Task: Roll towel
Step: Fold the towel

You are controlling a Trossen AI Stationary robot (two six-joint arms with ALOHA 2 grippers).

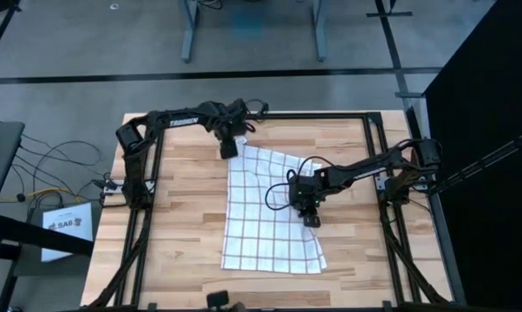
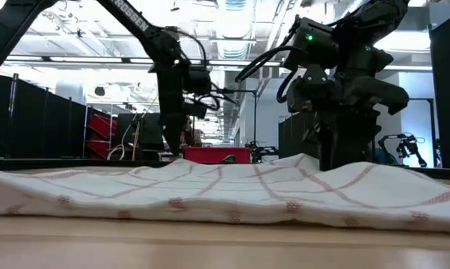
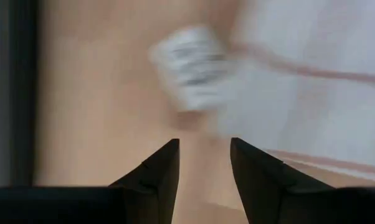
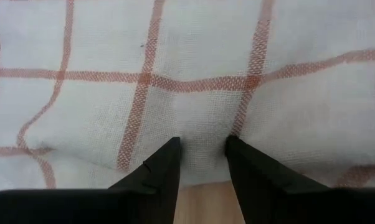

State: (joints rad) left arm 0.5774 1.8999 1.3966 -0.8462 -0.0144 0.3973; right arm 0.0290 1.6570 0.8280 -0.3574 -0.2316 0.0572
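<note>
High view shows the thin white cloth towel with its grid of fine reddish-brown lines (image 1: 270, 212) spread mostly flat on the pale wooden bench (image 1: 183, 217), filling the middle of the frame and running from just below the upper centre down to the lower centre, with its upper right edge rumpled and lifted. At the towel's upper left corner, the left gripper (image 1: 229, 149) hangs from the dark arm that reaches in along the top of the frame; in the left wrist view its two dark fingers (image 3: 159, 171) stand a narrow gap apart with nothing between them, above bare wood, and the towel's corner with a small white label (image 3: 190, 65) lies just beyond the tips. Right of centre, the right gripper (image 1: 310, 217) is down on the towel's right-hand edge — in the right wrist view the jaws sit a narrow gap apart, tips pressed against the cloth edge (image 4: 194, 93), with a strip of bench showing beneath. Low view, level with the bench, shows the towel (image 2: 210, 194) lying in shallow waves across the whole width, both dark arms rising behind it.
</note>
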